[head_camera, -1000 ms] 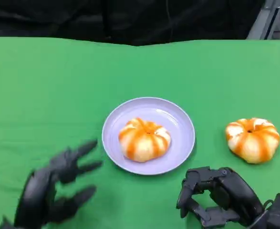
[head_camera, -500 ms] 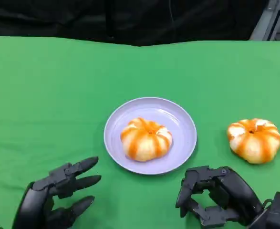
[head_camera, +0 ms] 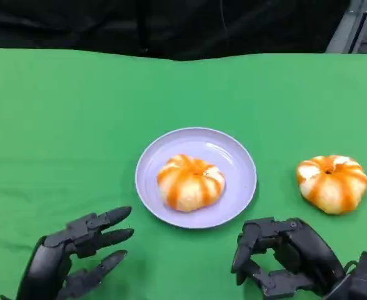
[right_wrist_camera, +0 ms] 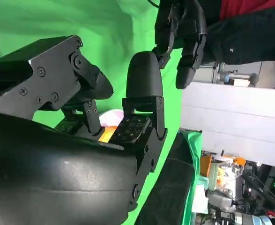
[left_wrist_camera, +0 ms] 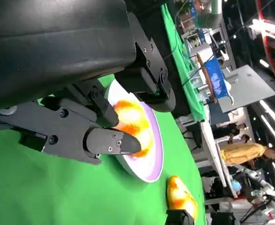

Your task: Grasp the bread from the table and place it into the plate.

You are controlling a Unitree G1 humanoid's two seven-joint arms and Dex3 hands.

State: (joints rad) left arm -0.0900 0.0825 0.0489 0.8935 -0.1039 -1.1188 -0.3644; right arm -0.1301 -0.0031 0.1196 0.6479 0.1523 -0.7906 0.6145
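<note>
- One bun [head_camera: 190, 182] already sits in the plate [head_camera: 233, 156], a little toward the near left of its middle, so that part of the job looks done.
- A second bun [head_camera: 331, 183] lies on the green worktop [head_camera: 77, 125], to the right of the plate and well apart from its rim; I judge this to be the bread left to fetch.
- The left hand [head_camera: 77, 253] hovers low at the near left, fingers spread and pointing toward the plate, holding nothing. Its place near the plate yet clear of it suggests it has no more work at that bun.
- In the left wrist view the left hand's fingers [left_wrist_camera: 114, 140] show in front of the plate [left_wrist_camera: 152, 164] with a gap between; nothing is pinched.
- The right hand [head_camera: 283, 259] rests near the front edge, below the gap between plate and loose bun. Its fingers curl inward around bare space, with no bread in them.
- It sits on the loose bun's side, so I judge it the natural one to reach next; its fingers would need to spread before closing over that rounded, soft-looking shape.
</note>
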